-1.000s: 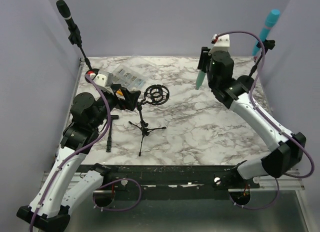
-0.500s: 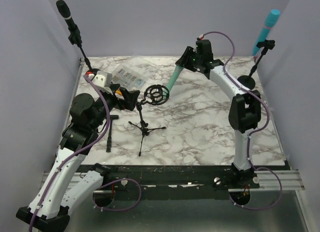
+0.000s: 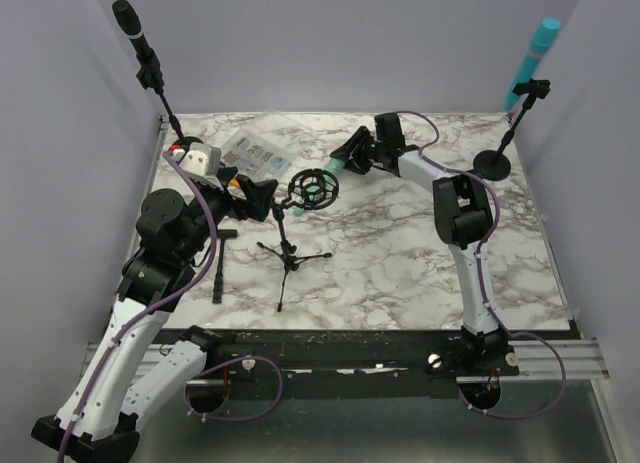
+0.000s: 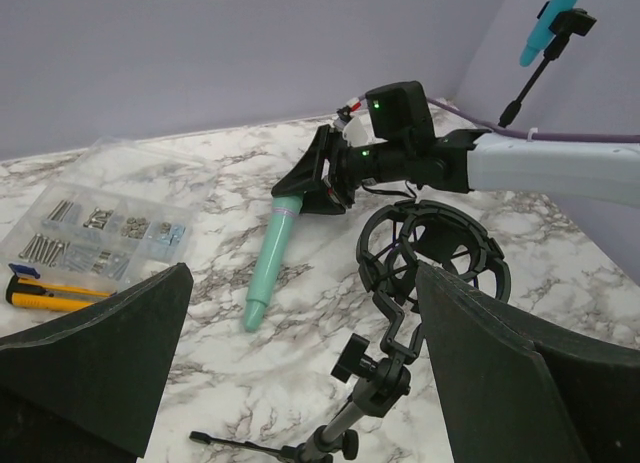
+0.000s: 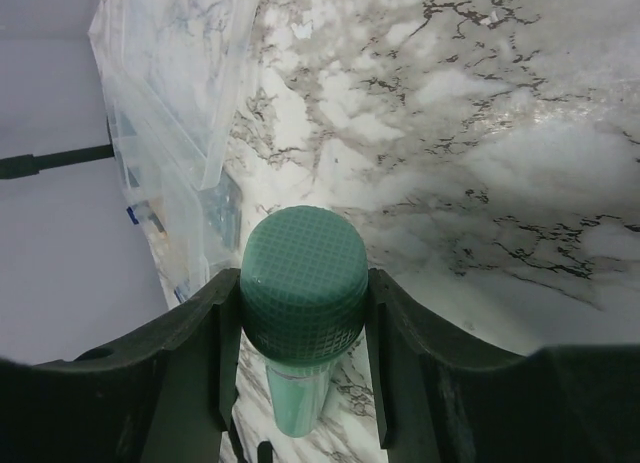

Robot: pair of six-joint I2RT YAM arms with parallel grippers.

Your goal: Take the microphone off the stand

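Note:
My right gripper point(image 3: 352, 151) point(image 4: 325, 178) is shut on the mesh head of the teal-green microphone point(image 5: 303, 283) point(image 4: 272, 253). The microphone slants down to the marble table, its thin end at or just above the surface, behind the stand. The black tripod stand point(image 3: 290, 253) carries an empty round shock mount point(image 3: 313, 189) point(image 4: 435, 258). Facing that mount is my left gripper point(image 3: 255, 195) point(image 4: 300, 313), open wide, its fingers point(image 4: 110, 353) stopping short of the stand, with nothing between them.
A clear box of screws point(image 3: 255, 155) point(image 4: 95, 228) and a yellow-black knife point(image 4: 45, 295) lie at the back left. A black microphone on a stand point(image 3: 140, 43) rises at the back left, a blue one point(image 3: 530, 58) at the back right. A black rod point(image 3: 218, 273) lies near my left arm.
My right arm has swung from the back right to the left and down, carrying the green microphone to the table just behind the shock mount. My left arm has barely moved.

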